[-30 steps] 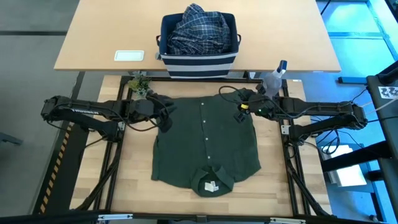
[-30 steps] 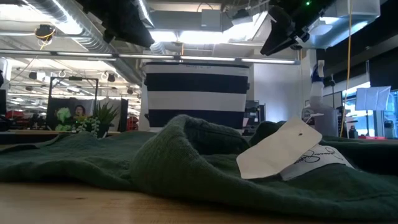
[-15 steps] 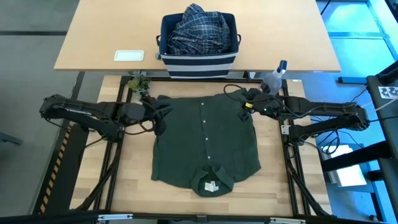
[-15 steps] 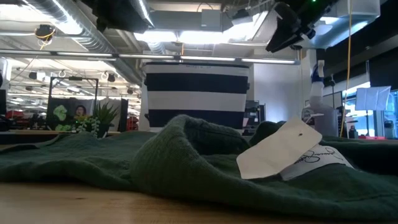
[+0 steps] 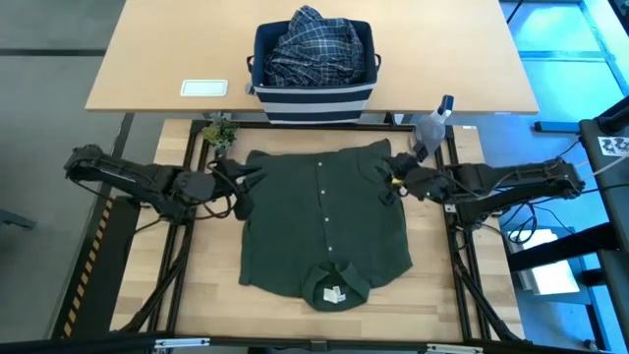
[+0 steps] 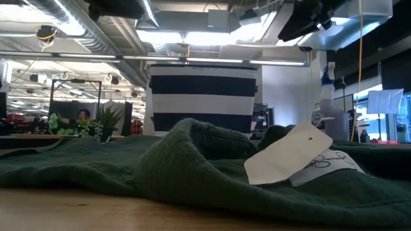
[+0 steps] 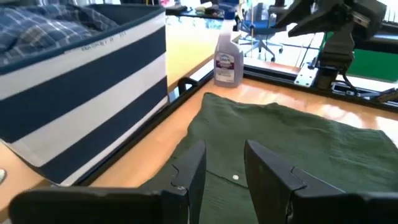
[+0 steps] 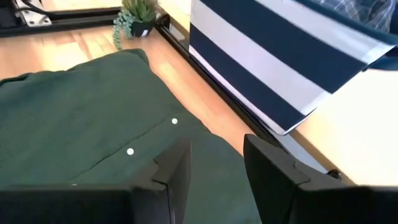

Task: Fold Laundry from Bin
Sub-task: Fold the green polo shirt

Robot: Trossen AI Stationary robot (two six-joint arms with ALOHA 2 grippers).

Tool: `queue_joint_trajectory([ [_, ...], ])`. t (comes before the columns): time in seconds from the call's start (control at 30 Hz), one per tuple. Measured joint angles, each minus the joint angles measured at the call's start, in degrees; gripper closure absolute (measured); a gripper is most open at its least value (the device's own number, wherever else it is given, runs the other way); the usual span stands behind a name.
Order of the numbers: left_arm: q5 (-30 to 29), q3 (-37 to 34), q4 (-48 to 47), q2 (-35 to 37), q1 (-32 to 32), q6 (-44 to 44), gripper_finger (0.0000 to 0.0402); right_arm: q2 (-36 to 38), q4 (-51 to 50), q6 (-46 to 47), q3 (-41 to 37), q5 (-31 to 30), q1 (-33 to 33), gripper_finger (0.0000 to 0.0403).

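Lying flat, buttoned dark olive-green shirt (image 5: 326,221)

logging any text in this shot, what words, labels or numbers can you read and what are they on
No text here reads clearly.
Hang tag on the green shirt: cursive handwriting, not legible.
Spray bottle label: print too small to read.
Bin rim: faint line of lettering, too blurred to read.
White card on the far table: no readable marks.
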State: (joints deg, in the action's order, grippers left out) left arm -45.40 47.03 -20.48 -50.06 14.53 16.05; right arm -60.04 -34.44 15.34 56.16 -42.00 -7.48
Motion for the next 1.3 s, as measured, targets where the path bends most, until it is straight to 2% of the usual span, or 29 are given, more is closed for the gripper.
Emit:
queue_joint_trajectory([
  [0.33, -2.7, 0.0, -0.8, 0.0, 4.4, -0.2, 0.0298, 0.0, 0.0, 1.4, 0.0, -1.7, -2.4, 0.0256],
  [0.5, -7.8, 0.0, -3.0, 1.5, 6.9, 0.0, 0.0298, 0.0, 0.4, 1.4, -0.8, -2.1, -3.1, 0.0256],
  [0.9, -7.7, -0.1, -3.3, 2.2, 9.1, -0.1, 0.0298, 2.2, 6.0, 1.6, -6.3, -2.0, -3.5, 0.0256],
  [1.1, -10.5, -4.3, -2.9, 4.1, 11.0, 2.8, 0.0298, 5.4, 7.8, 1.5, -7.4, -2.1, -7.2, 0.0256],
  [1.3, -11.0, -7.5, -1.6, 7.5, 11.8, 5.9, 0.0298, 7.5, 8.4, 2.0, -8.0, -5.5, -10.3, 0.0256],
])
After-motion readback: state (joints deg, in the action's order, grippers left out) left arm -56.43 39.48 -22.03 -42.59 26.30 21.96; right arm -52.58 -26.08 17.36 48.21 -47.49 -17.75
